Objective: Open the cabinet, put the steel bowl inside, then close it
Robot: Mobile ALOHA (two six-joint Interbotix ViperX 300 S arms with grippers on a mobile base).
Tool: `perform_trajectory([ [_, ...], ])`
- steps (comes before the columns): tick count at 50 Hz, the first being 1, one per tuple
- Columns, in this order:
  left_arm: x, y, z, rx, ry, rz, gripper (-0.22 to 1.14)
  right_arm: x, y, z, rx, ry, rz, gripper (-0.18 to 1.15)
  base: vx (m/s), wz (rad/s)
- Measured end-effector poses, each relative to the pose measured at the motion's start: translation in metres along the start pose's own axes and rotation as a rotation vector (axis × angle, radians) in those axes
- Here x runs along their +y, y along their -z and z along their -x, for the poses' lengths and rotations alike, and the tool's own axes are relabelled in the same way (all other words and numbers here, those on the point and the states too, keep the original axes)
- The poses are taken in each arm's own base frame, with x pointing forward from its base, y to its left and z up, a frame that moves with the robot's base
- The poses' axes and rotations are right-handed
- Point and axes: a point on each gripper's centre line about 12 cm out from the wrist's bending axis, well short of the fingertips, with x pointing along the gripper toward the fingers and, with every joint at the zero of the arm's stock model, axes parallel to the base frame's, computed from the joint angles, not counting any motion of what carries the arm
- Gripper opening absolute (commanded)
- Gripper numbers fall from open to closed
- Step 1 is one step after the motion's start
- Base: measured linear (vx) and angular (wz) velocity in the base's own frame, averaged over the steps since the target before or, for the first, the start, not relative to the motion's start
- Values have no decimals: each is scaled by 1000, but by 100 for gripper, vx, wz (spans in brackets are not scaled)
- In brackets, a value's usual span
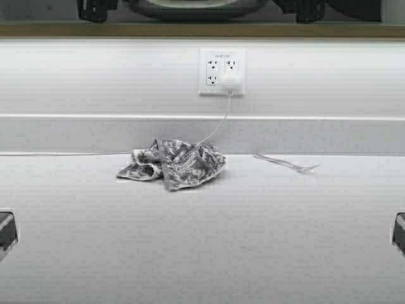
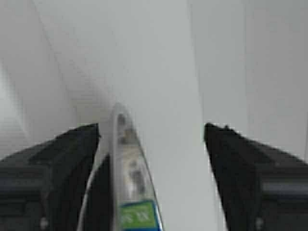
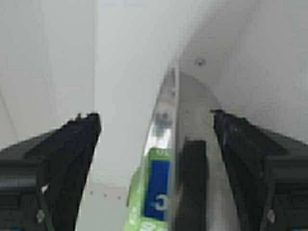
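Two tools raised at top edge of your high view: left tool (image 1: 95, 9), right tool (image 1: 310, 9). Both spread wide, steel bowl (image 1: 196, 7) rim between each pair of fingers, no clamping visible. Crumpled cloth (image 1: 172, 163) and fork (image 1: 288, 164) on worktop (image 1: 253, 240).

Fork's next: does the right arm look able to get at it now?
Probably not yet: the right gripper is up high, jaws open astride the rim of the steel bowl. The fork lies unobstructed.
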Motion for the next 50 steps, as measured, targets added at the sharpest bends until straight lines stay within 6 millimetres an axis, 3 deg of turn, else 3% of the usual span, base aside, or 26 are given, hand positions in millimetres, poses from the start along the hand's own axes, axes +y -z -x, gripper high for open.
perform_trajectory([
  [15,5,-34,13,-68,-26,-1,95,-5,-32,13,-68,18,15,98,0,0],
  [19,6,-44,17,-88,-31,-6,86,-4,-37,17,-71,21,37,93,0,0],
  [21,6,-48,20,-95,-29,-10,78,-3,-37,19,-65,20,51,85,0,0],
  [23,5,-49,24,-93,-27,-14,55,-2,-35,21,-53,19,70,72,0,0],
  [28,3,-49,37,-77,-25,-32,-5,9,-28,29,-20,1,115,18,0,0],
  [30,1,-48,43,-68,-22,-44,-17,14,-24,33,-7,-6,135,-2,0,0],
  [33,-1,-46,57,-49,-21,-72,-9,21,-14,44,17,-18,179,-12,0,0],
  [38,-7,-38,79,-6,-11,-142,11,29,7,60,61,-36,265,10,0,0],
  [40,-7,-33,88,18,-9,-196,9,32,18,68,82,-45,319,15,0,0],
  [50,-15,-5,134,198,5,-573,4,38,61,110,166,20,641,7,-3,-2],
])
